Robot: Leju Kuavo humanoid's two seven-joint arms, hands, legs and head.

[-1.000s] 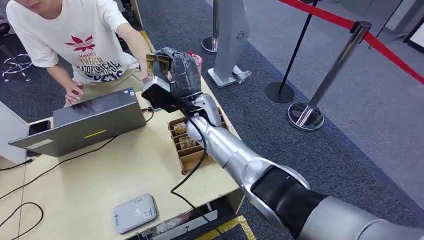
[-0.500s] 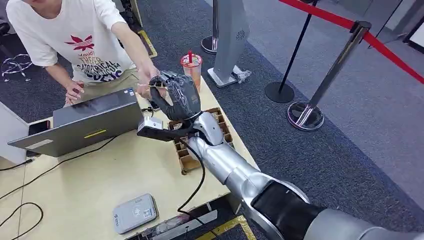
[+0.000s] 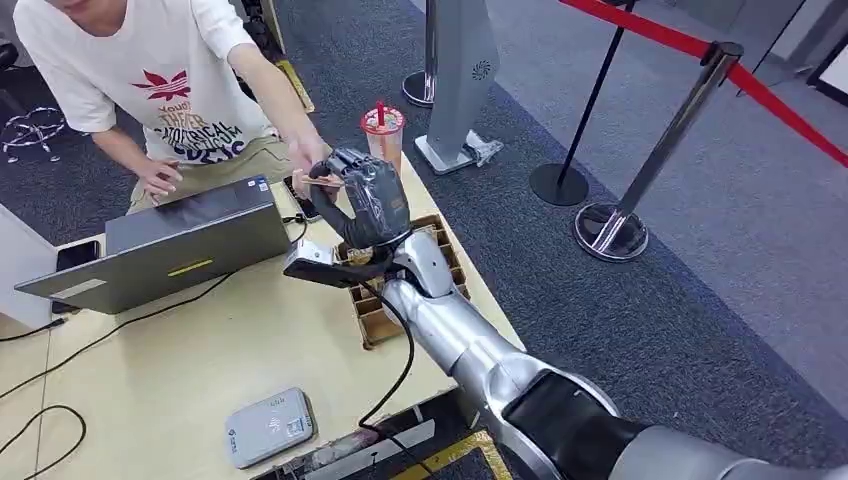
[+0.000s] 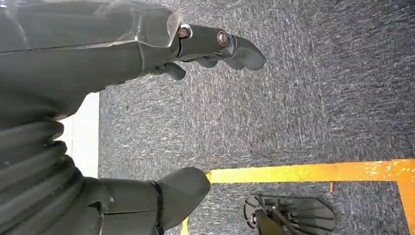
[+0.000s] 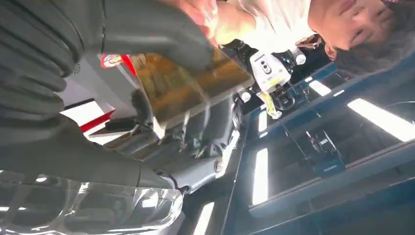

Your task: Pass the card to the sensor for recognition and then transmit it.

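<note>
Amber-brown and glossy, the card [image 5: 188, 88] sits pinched in my right hand [image 3: 368, 195], thumb pressed on 1 face and the darker fingers behind it, up above the far edge of the table [image 3: 180, 370]. From the head view the card is almost edge-on, just a thin sliver at my fingertips on the person's side of my hand, so its long axis looks to run away from my palm toward the person's hand [image 3: 312, 155], though I can't fix the angle exactly. That hand is right at my fingertips, touching or nearly touching the card; in the right wrist view skin shows against the card's far corner beside my thumb, so I judge this as the handover end of the job. The move now turns on that 1 relation: the card's free end points at the person, so letting go should only need my fingers to ease apart.

The grey card reader [image 3: 270, 425] lies on the near edge of the table, well apart from the card and on my side of the laptop [image 3: 170, 240]. The cardboard card tray [image 3: 375, 318] sits under my forearm, partly covered by it.

My left hand [image 4: 147, 58] hangs by the carpet, holding nothing, fingers loosely apart.

Hard to make out: whether the person already grips the card, and any print on it.
</note>
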